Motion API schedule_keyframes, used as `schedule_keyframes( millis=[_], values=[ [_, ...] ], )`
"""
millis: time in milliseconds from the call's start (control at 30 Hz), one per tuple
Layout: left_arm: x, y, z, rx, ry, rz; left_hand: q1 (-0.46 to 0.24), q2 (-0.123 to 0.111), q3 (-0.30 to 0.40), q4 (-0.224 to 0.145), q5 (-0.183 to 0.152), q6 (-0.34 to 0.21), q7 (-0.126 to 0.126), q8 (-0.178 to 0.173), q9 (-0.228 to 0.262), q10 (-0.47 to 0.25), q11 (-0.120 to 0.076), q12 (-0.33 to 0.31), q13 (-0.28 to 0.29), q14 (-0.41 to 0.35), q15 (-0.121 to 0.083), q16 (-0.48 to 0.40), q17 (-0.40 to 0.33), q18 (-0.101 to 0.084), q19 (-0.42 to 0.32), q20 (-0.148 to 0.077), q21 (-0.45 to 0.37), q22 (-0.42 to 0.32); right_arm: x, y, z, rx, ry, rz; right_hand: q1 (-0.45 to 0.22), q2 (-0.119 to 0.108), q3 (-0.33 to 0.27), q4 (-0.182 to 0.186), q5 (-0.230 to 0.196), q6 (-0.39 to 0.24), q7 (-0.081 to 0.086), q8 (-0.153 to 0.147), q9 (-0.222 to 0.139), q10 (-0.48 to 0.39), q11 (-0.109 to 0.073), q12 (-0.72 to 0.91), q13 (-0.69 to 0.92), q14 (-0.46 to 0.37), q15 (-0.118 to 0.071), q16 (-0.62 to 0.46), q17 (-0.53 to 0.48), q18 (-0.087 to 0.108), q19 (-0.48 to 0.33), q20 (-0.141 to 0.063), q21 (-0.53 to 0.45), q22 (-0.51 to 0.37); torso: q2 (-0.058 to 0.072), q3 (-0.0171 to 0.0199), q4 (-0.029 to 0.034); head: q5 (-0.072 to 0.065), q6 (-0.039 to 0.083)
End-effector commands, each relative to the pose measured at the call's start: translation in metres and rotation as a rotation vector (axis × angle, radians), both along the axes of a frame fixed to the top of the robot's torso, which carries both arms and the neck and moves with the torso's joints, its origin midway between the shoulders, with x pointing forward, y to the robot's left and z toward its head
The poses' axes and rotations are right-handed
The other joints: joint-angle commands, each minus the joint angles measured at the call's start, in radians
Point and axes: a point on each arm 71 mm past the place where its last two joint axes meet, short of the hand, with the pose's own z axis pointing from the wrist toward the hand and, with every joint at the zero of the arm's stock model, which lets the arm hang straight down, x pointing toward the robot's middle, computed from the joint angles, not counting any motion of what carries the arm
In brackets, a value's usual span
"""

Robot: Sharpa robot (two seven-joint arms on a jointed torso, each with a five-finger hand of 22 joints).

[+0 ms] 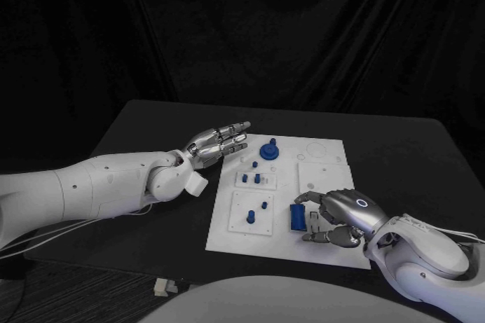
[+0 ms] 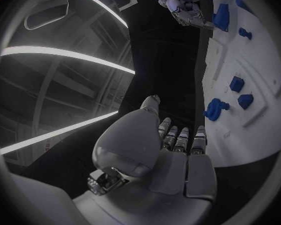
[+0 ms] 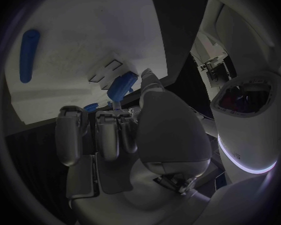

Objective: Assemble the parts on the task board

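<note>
Hovering my left hand (image 1: pixel 217 142) empty, fingers spread, beside the task board (image 1: pixel 324 174) near a round blue knob (image 1: pixel 270 150), I see my right hand (image 1: pixel 338 214) partly open at a blue block (image 1: pixel 297 216) on the board's near side.

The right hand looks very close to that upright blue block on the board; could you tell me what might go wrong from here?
The right hand has its fingertips at the blue block, so a loose contact could tip it onto the task board. Its lower fingers hang over the board and might shift the plate. The left hand hovers open beside the blue knob and could brush it.
</note>
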Motion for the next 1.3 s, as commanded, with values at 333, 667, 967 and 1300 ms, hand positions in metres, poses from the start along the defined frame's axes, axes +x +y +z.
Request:
schedule_keyframes(
  millis=[333,667,967,1300],
  values=[
    [-0.0013,-0.0017,-0.0002,-0.019,0.003,-0.011,0.011,0.001,0.001,-0.008,0.006,0.0,0.009,0.005,0.002,0.001,0.005,0.005,0.002,0.0,0.003,-0.004,-0.002,0.018,0.0,0.005,0.003,0.0,-0.0008,-0.001,-0.0081,-0.049,-0.03,-0.027,-0.011,0.017,0.013,-0.001,0.06,-0.072,0.002,0.16,0.037,0.104,0.009,0.006,0.263,0.105,0.01,0.006,0.263,0.002,0.036,0.009,-0.008,0.218,0.002,0.0001,0.0013,-0.002,0.0],
    [-0.0016,-0.0019,-0.0007,-0.018,0.008,-0.015,0.011,0.002,0.002,-0.009,0.006,0.001,0.011,0.005,0.002,0.001,0.005,0.005,0.002,0.0,0.002,-0.004,-0.002,0.018,0.0,0.005,0.003,0.0,0.001,-0.0013,-0.0056,0.0,-0.055,-0.043,-0.025,0.059,0.038,-0.005,0.29,-0.081,-0.001,0.258,0.04,0.104,0.006,0.006,0.263,0.105,0.008,0.006,0.263,0.004,0.033,0.008,-0.016,0.216,0.001,0.0001,0.0015,-0.001,0.0],
    [-0.0018,-0.0029,-0.0013,-0.017,0.014,-0.019,0.012,0.004,0.004,-0.012,0.008,0.003,0.015,0.006,0.002,0.001,0.006,0.005,0.002,0.0,0.003,-0.004,-0.002,0.018,0.0,0.006,0.003,0.001,0.003,0.0002,-0.0075,-0.001,-0.041,-0.056,-0.057,0.065,0.033,-0.002,0.283,-0.059,-0.001,0.287,0.037,0.104,0.007,0.006,0.263,0.105,0.008,0.006,0.263,0.005,0.032,0.008,-0.019,0.215,0.001,0.0,0.0013,-0.001,0.0],
    [-0.0021,-0.0034,-0.0018,-0.016,0.018,-0.022,0.013,0.006,0.007,-0.016,0.008,0.003,0.017,0.007,0.002,0.001,0.012,0.007,0.002,0.0,0.002,-0.004,-0.002,0.018,0.001,0.007,0.003,0.001,0.0047,0.0029,-0.0086,0.001,-0.039,-0.066,-0.067,0.075,0.046,-0.006,0.363,-0.034,0.0,0.31,0.022,0.104,0.007,0.006,0.263,0.105,0.008,0.006,0.263,0.005,0.032,0.008,-0.021,0.215,0.001,0.0,0.0013,0.0,0.0]
  ],
)
